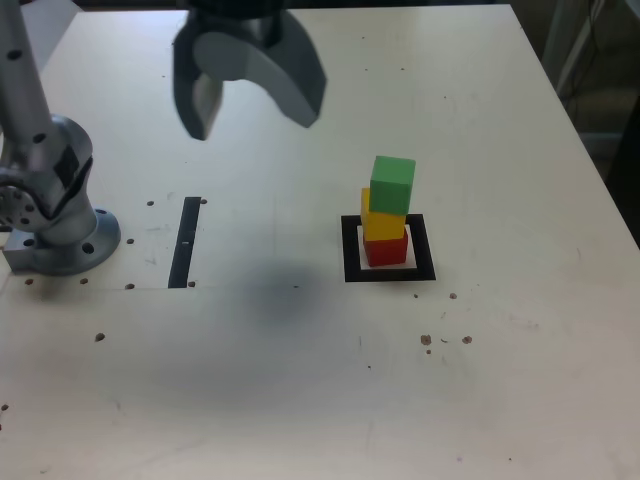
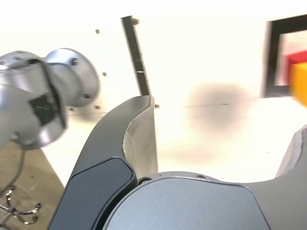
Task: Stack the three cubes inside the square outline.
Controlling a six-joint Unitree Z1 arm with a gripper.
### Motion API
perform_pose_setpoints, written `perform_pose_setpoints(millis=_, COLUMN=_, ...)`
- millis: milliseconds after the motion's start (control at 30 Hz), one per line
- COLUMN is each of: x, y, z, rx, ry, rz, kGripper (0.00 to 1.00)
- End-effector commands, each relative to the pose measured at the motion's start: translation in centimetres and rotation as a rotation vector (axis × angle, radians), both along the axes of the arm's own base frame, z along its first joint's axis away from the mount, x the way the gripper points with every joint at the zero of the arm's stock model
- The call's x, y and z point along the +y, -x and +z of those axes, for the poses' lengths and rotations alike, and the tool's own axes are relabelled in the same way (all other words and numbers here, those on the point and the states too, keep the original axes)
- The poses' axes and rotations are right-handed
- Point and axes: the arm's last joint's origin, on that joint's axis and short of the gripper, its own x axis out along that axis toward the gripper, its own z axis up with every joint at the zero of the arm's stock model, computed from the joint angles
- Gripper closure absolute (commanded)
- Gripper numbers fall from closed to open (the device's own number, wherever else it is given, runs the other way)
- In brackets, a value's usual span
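— Green cube (image 1: 392,184) tops yellow cube (image 1: 383,223) and red cube (image 1: 386,249), inside the square outline (image 1: 350,250), right of the strip (image 1: 185,241)?

— Yes. Your gripper (image 1: 250,105) hangs spread and empty, above and left of them. They look light, rigid, matte; pinch opposite flat sides, gently, since the stack probably topples easily.
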Motion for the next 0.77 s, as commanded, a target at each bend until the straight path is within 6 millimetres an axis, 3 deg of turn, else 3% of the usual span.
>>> perform_pose_setpoints(millis=0, x=0.1, y=1.2, z=-0.6, rx=0.022, ry=-0.003, rz=0.000, kGripper=0.01)
perform_pose_setpoints(millis=167, x=0.5, y=3.8, z=-2.9, rx=0.068, ry=-0.007, rz=0.012, kGripper=0.01)
perform_pose_setpoints(millis=567, x=1.2, y=7.0, z=-10.0, rx=0.133, ry=0.013, rz=0.054, kGripper=0.01)
perform_pose_setpoints(millis=733, x=1.2, y=7.4, z=-10.7, rx=0.099, ry=0.041, rz=0.060, kGripper=0.00)
